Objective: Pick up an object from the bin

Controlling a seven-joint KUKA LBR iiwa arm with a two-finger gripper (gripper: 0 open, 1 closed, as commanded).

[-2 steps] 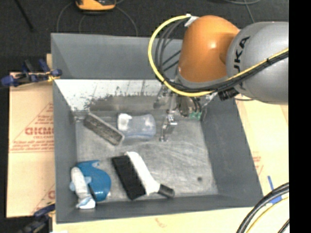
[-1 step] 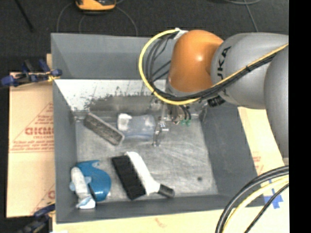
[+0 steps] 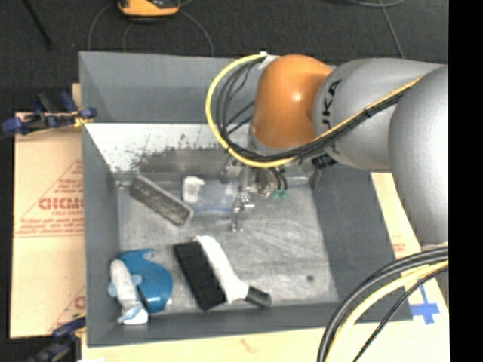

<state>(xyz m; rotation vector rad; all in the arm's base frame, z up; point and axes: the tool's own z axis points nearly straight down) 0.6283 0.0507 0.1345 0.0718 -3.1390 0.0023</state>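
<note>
My gripper (image 3: 240,208) hangs low under the orange cover, near the middle of the bin towards its back. It sits right at the right end of a clear plastic bottle with a white cap (image 3: 201,193), which lies on its side. Whether it touches the bottle I cannot tell. A flat grey metal bar (image 3: 158,200) lies slantwise just left of the bottle. Nearer the front lies a black brush with a white handle (image 3: 212,272).
A blue and white dispenser-like thing (image 3: 142,286) rests in the front left corner. The arm with its orange cover and yellow cables reaches in from the right and hides the bin's back right part. Bare floor shows at the right front.
</note>
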